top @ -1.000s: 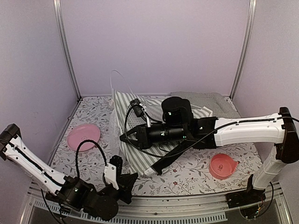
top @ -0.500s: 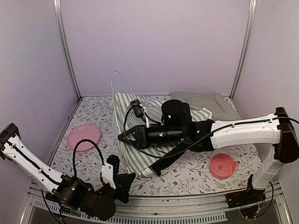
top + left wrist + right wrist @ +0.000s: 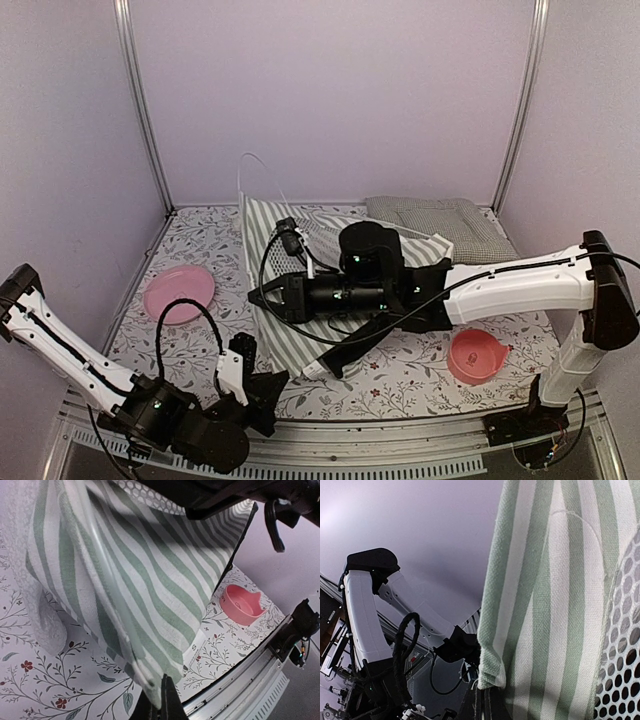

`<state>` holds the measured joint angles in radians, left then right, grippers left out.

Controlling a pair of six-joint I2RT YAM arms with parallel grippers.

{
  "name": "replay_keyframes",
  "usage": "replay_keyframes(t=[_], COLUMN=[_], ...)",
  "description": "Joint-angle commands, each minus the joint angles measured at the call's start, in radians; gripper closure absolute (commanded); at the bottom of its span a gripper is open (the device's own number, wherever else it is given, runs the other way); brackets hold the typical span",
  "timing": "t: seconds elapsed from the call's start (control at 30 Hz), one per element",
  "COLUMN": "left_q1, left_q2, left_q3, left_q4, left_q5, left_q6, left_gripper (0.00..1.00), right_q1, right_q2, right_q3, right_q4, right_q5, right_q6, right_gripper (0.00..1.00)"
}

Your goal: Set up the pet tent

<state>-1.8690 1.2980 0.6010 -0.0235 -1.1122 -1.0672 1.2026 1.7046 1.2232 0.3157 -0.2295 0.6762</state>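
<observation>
Pet tent (image 3: 265,235) is held up partly spread over mid-table (image 3: 200,250), left gripper (image 3: 162,702) and right gripper (image 3: 485,700) each pinching a thin hem corner, fingers pressed tight; uneven pulling is likely risking fabric slipping free.

**Left arm** (image 3: 60,345): the white links run low from the near-left side toward the near edge. The elbow is folded and the black wrist points right.

**Left end effector** (image 3: 280,382): the jaws are closed, pinching a corner of the grey-green and white striped fabric pet tent (image 3: 150,595).

**Right arm** (image 3: 520,278): it rises from its near-right base and stretches leftward, with the forearm roughly level.

**Right end effector** (image 3: 254,295): the jaws are closed on the tent's hem.
</observation>
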Motion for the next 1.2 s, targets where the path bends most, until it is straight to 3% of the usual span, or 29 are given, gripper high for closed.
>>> replay_keyframes(t=[0.0,1.17], left_q1=[-0.065,-0.065], left_q2=[0.014,-0.075], left_q3=[-0.013,-0.029], left_q4=[-0.07,-0.116], left_q5=[0.178,0.132], left_q6=[0.003,0.009], left_gripper=[1.0,1.0], right_q1=[-0.037,-0.008], right_q2=[-0.014,0.02], right_q3=[0.031,0.005], right_q4=[0.255,0.247], right_q5=[0.193,0.191], right_q6=[-0.038,-0.042], right_gripper=[1.0,1.0])
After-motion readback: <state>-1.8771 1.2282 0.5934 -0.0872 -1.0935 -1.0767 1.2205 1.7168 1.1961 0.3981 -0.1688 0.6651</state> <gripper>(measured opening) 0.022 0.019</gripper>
